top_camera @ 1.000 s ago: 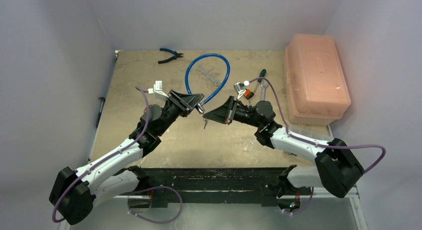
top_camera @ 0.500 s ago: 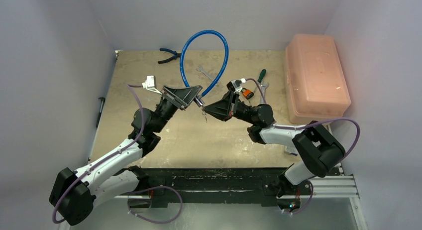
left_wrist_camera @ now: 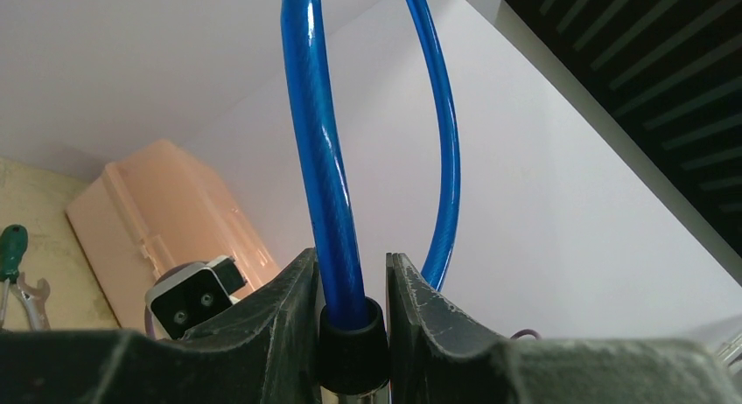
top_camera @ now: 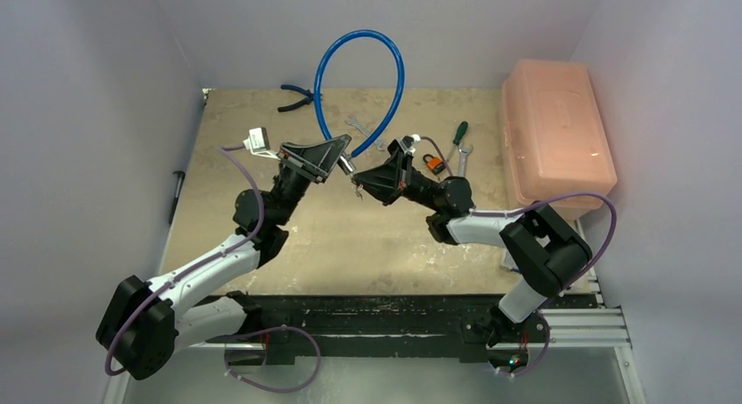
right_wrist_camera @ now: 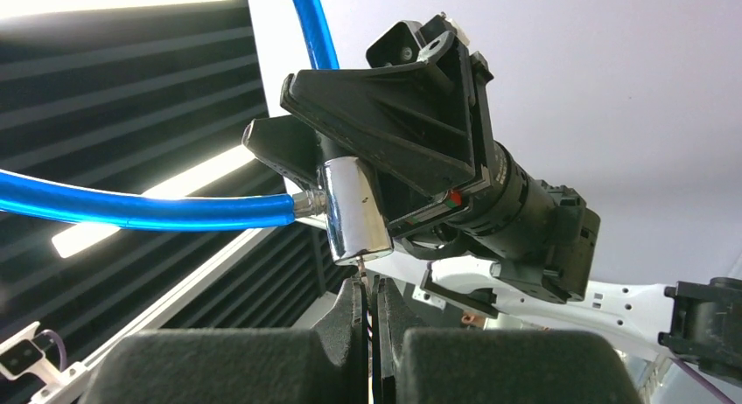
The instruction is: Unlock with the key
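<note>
Chrome lock cylinder (right_wrist_camera: 353, 220) on blue plastic-coated cable loop (left_wrist_camera: 324, 159): aloft mid-table, loop arching to 12 o'clock | left gripper (left_wrist_camera: 350, 275): jaws partly spread, clamping black collar (left_wrist_camera: 352, 343) | right gripper (right_wrist_camera: 371, 303), at cylinder's 4 o'clock: pinched tight on small metal key (right_wrist_camera: 364, 277), tip in keyway | we judge: twist along key axis, left bracing.

Two arms and two grippers: left gripper (top_camera: 344, 162), right gripper (top_camera: 358, 182). One blue cable lock (top_camera: 325, 72). Two keys show. One pliers (top_camera: 297, 95), upper left. Two wrenches (top_camera: 357, 124) (top_camera: 463, 152), upper centre. One screwdriver (top_camera: 458, 131). One orange padlock (top_camera: 432, 163). One pink box (top_camera: 556, 133), right.
</note>
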Robot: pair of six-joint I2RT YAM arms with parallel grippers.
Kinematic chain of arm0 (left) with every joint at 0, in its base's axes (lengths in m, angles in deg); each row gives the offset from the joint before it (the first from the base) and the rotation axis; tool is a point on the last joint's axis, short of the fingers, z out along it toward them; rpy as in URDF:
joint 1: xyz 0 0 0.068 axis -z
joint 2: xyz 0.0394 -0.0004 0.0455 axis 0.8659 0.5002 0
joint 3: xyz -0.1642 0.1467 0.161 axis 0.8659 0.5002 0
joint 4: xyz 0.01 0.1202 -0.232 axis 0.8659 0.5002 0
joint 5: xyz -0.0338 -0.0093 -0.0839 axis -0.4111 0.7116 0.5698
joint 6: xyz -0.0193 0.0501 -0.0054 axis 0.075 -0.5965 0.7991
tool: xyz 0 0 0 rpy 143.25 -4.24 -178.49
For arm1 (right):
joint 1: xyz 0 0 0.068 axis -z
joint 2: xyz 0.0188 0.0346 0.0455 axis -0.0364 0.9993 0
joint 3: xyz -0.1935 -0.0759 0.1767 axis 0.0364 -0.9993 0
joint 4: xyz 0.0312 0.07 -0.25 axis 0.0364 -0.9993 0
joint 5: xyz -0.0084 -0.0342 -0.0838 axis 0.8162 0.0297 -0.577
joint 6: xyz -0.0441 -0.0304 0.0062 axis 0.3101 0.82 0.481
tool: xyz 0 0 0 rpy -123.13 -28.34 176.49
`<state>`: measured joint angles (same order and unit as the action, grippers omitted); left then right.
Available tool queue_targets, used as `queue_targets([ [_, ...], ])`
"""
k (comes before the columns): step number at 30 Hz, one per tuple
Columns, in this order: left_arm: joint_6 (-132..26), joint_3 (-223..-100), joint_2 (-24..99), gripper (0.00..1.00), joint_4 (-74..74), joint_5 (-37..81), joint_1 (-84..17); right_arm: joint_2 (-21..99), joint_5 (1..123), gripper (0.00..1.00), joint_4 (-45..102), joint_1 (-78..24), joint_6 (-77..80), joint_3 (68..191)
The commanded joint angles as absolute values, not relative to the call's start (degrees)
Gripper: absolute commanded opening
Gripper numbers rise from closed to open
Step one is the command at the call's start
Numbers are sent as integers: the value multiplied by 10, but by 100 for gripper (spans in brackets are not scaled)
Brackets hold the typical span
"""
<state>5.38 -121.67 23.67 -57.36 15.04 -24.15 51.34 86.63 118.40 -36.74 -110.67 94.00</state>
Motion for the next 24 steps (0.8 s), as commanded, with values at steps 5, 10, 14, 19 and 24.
queue_targets([
  [5, 83, -1225, 230, 0, -687, 234, -216, 524, 784, 0, 1346, -360, -1195, 969],
  [10, 53, -1226, 187, 0, -584, 183, -216, 520, 831, 30, 1341, -339, -1146, 938],
  [14, 36, -1227, 164, 0, -529, 157, -217, 502, 874, 54, 1340, -312, -1095, 894],
  [19, 24, -1225, 151, 0, -480, 137, -218, 467, 917, 72, 1337, -296, -1032, 845],
  [24, 20, -1225, 142, 0, -442, 114, -217, 402, 937, 77, 1272, -287, -933, 805],
])
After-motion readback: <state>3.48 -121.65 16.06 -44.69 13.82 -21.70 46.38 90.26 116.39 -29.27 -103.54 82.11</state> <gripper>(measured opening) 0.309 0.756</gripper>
